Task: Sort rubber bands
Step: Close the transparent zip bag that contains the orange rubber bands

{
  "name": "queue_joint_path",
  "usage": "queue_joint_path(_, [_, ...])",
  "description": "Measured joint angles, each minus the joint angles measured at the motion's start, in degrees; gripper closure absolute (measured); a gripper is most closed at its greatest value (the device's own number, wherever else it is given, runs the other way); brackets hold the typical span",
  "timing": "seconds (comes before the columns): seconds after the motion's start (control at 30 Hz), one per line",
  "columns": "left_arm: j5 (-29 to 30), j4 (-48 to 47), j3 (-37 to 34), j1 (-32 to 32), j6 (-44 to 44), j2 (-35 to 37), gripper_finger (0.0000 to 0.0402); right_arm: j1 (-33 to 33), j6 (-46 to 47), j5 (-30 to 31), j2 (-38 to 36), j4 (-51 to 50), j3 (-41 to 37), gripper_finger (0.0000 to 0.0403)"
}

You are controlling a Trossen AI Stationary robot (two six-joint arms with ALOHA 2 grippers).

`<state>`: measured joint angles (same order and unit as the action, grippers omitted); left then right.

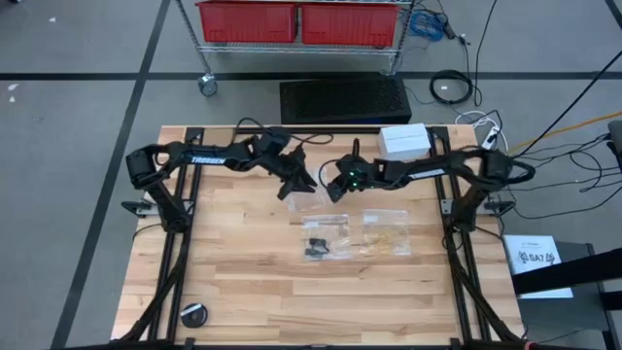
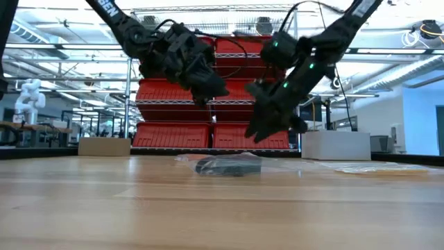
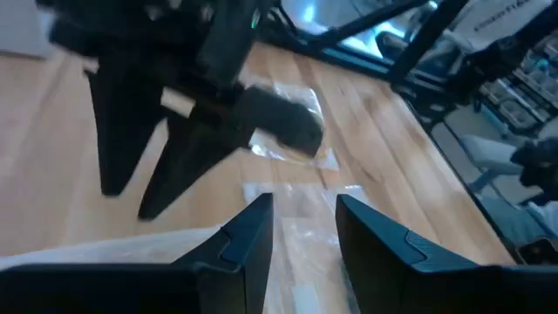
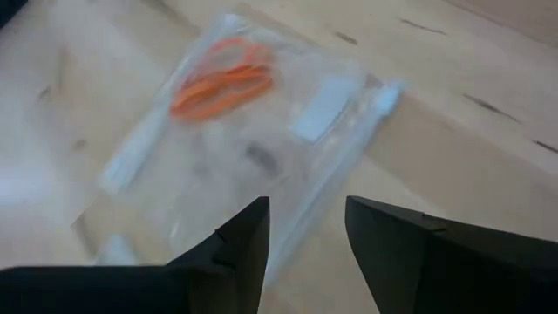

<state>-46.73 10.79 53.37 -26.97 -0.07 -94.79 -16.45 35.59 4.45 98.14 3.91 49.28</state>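
- Hovering above the table's (image 1: 243, 282) far middle, my left gripper (image 1: 299, 185) and right gripper (image 1: 333, 189) both had fingers apart, empty.
- Bare wood lay open toward the near edge.
- Only the right wrist view showed orange rubber bands (image 4: 222, 80) inside a clear bag (image 4: 288, 166).
- Black rubber bands (image 1: 316, 246) sat bagged mid-table, pale ones (image 1: 386, 236) beside them, barely discernible.

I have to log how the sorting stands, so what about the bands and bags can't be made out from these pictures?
- Orange rubber bands: right wrist view, blurred inside a clear bag; count unreadable.
- Black rubber bands: high view, too small to count.
- Pale rubber bands: high view, barely distinct from the bag.
- Low view: a dark heap hides what lies behind.
- Left wrist view: the right gripper blocks part of the table.
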Motion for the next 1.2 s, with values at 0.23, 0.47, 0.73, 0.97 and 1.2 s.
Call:
queue_joint_path(0.23, [0.07, 8.21, -4.53, -4.66, -3.71, 0.03, 0.027, -0.44, 3.43, -0.02, 7.67, 9.21, 0.0, 0.0257])
queue_joint_path(0.47, [2.74, 7.17, -5.54, -10.4, -2.89, 0.03, 0.027, 0.96, -1.37, 0.42, 10.84, 14.22, 0.0, 0.0305])
queue_joint_path(0.73, [6.3, 5.74, -5.53, -16.2, -1.14, 0.16, 0.027, 2.75, -15.02, 4.97, 6.81, 13.56, -0.02, 0.0394])
queue_joint_path(0.97, [0.78, 4.83, -5.52, -13.98, 1.39, 0.18, 0.0268, 4.31, -28.91, 6.09, -1.91, 8.78, -0.02, 0.04])
queue_joint_path(1.2, [1.69, 9.74, -5.52, -8.75, 6.75, 0.18, 0.0252, 6.12, -31.79, 6.26, -10.45, 3.06, -0.02, 0.0401])
